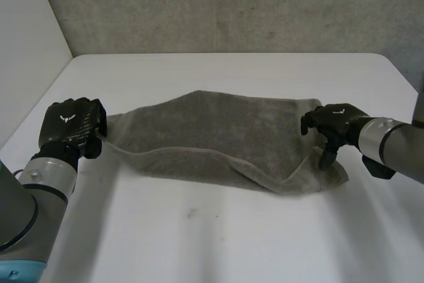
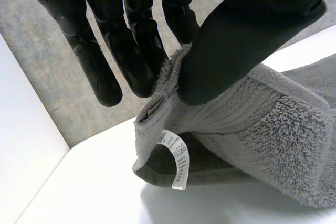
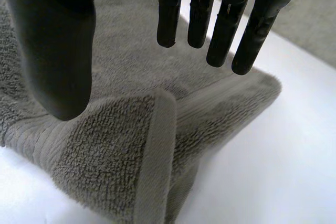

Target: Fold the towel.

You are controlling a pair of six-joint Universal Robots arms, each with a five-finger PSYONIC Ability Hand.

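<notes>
A grey towel (image 1: pixel 212 137) lies folded lengthwise across the middle of the white table (image 1: pixel 218 230). My left hand (image 1: pixel 69 127) is at its left end and pinches the towel's corner (image 2: pixel 168 72) between thumb and fingers, lifting it a little; a white label (image 2: pixel 177 163) hangs below the pinched edge. My right hand (image 1: pixel 331 124) hovers over the towel's right end with its fingers (image 3: pixel 210 19) straight and spread apart from the thumb. The folded right corner (image 3: pixel 152 145) lies flat on the table under that hand, with nothing gripped.
A grey wall (image 1: pixel 232 4) stands behind the table's far edge. A white panel (image 1: pixel 23 44) stands along the left side. Bare tabletop lies in front of the towel.
</notes>
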